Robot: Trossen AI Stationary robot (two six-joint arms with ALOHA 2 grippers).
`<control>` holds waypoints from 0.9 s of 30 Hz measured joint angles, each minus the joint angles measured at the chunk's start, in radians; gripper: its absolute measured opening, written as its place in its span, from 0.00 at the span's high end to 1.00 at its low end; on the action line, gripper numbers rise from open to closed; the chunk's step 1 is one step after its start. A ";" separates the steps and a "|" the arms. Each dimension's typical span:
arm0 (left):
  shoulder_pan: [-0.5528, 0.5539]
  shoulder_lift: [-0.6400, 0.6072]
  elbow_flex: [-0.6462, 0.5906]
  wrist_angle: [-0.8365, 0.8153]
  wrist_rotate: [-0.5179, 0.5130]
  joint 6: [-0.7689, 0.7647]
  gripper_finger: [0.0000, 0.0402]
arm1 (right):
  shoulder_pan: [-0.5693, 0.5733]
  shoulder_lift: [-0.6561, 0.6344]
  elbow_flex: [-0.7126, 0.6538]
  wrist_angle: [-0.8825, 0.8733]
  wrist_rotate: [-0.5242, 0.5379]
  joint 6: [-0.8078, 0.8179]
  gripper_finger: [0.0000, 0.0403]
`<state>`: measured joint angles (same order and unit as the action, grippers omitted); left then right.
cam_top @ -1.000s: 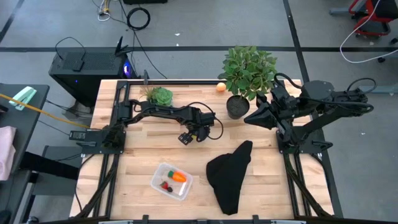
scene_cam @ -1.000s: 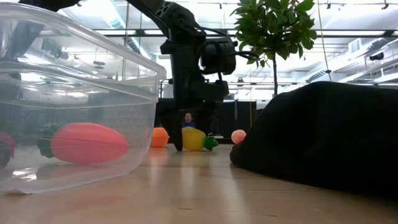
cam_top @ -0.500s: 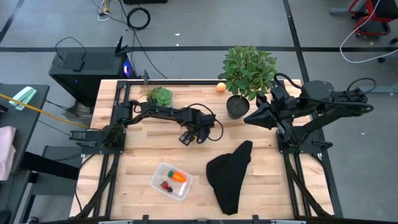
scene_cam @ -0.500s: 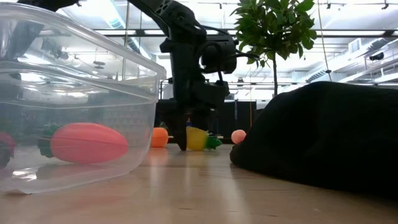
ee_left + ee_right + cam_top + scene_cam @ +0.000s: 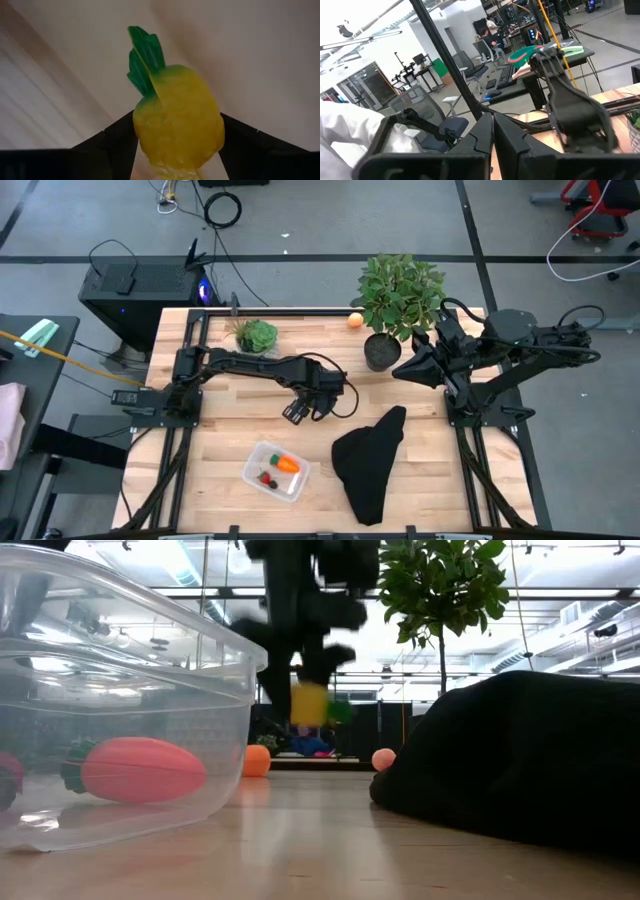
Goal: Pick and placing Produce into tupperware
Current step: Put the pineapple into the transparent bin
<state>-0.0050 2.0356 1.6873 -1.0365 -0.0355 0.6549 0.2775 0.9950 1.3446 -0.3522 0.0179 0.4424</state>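
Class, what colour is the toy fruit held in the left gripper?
Yellow toy fruit with green leaves, clearest in the left wrist view.

R hand (image 5: 492,145) shut; office chairs (image 5: 482,52) beyond

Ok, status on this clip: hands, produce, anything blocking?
Left hand shut on yellow toy fruit, lifted off table. Right hand shut, parked at right. Tupperware unobstructed; black cloth beside it.
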 joint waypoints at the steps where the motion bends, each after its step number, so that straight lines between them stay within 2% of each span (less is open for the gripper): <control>1: -0.009 -0.004 0.029 -0.045 0.022 -0.025 0.39 | 0.000 0.000 0.000 0.000 0.000 0.000 0.94; 5: -0.056 -0.004 0.165 -0.190 0.083 -0.106 0.38 | 0.000 0.000 0.000 -0.007 0.000 -0.008 0.94; 11: -0.144 -0.005 0.305 -0.320 0.224 -0.356 0.41 | 0.000 0.000 0.000 -0.026 0.000 -0.017 0.94; 15: -0.208 -0.005 0.302 -0.363 0.250 -0.548 0.39 | 0.000 0.000 0.000 -0.046 0.000 -0.019 0.94; 20: -0.307 -0.003 0.245 -0.332 0.250 -0.791 0.38 | 0.000 0.000 0.000 -0.066 -0.019 -0.017 0.94; 24: -0.392 -0.003 0.229 -0.321 0.250 -0.882 0.41 | 0.000 0.000 0.000 -0.071 -0.042 -0.016 0.94; 27: -0.453 -0.003 0.228 -0.314 0.244 -0.886 0.42 | 0.000 0.000 0.000 -0.071 -0.053 -0.015 0.94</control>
<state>-0.4581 2.0327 1.9156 -1.3507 0.2090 -0.2311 0.2779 0.9951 1.3445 -0.4233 -0.0348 0.4270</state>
